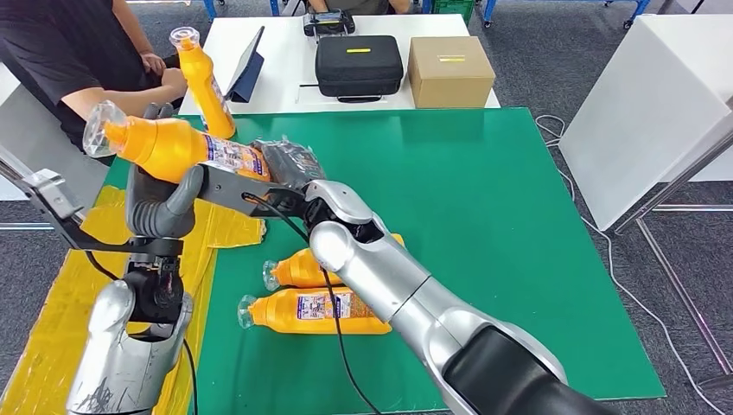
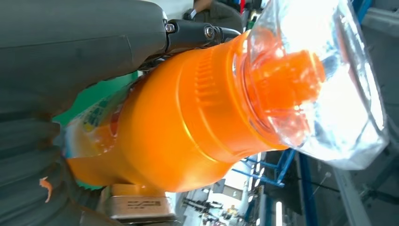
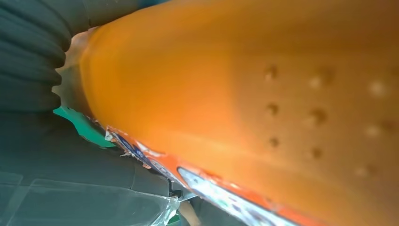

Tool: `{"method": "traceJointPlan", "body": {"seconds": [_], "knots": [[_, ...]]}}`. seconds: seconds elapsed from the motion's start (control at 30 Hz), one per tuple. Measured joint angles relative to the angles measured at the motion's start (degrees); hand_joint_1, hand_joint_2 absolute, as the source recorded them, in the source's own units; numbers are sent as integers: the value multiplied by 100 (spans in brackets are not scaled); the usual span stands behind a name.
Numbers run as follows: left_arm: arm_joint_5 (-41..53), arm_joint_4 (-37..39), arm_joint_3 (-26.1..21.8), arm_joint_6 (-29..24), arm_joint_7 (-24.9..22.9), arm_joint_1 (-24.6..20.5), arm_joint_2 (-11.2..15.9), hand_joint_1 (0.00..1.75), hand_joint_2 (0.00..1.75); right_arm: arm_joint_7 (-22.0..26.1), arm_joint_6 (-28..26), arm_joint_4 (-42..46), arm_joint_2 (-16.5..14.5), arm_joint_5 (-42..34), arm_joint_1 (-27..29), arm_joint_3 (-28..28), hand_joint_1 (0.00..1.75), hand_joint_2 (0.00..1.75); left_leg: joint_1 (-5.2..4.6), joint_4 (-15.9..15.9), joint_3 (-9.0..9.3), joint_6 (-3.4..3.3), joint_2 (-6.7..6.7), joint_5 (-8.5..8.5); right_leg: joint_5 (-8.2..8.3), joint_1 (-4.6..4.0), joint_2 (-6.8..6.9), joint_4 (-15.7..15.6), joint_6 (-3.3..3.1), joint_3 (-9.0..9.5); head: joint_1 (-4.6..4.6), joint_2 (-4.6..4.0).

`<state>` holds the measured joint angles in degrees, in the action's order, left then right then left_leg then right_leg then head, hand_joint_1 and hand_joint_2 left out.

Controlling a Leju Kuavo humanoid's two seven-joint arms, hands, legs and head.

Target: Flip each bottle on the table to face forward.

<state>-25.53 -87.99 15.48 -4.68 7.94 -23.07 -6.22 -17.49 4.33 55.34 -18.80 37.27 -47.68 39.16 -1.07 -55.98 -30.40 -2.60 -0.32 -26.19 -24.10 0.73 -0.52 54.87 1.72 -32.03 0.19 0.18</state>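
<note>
While both hands, L (image 1: 164,203) & R (image 1: 285,169), grip orange bottle (image 1: 177,147), two more (image 1: 315,309) lie flat.

One orange bottle (image 1: 177,147) is up in the air, lying sideways, clear-wrapped cap pointing left. Another orange bottle (image 1: 206,84) stands upright at the green mat's (image 1: 484,216) far left corner. Two more bottles (image 1: 307,309) (labels partly hidden) lie side by side, caps left.
</note>
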Motion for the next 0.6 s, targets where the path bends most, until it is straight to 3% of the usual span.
{"method": "traceJointPlan", "body": {"seconds": [0.3, 0.43, 0.6], "knots": [[35, -404, -103, -135, 56, 332, 83, 0, 175, -14, 108, 51, -59, -13, 36, 106, 175, 175, 0, 0, -1, 0, -2, 0, 0, 0, 1, 0, 0, -1, 1, 0], [69, -470, -132, -144, 68, 397, 98, 0, 0, 19, 122, 51, -61, -12, 57, 106, 175, 175, 0, 0, -1, 0, -1, 0, 0, 0, 0, 0, 0, 0, 1, -1], [139, -551, -155, -152, 99, 483, 117, 0, 0, 54, 117, 133, -16, 8, 76, 72, 175, 175, 0, -1, -1, 0, -2, 0, 0, 0, 1, 0, 0, -2, 1, 0]]}}
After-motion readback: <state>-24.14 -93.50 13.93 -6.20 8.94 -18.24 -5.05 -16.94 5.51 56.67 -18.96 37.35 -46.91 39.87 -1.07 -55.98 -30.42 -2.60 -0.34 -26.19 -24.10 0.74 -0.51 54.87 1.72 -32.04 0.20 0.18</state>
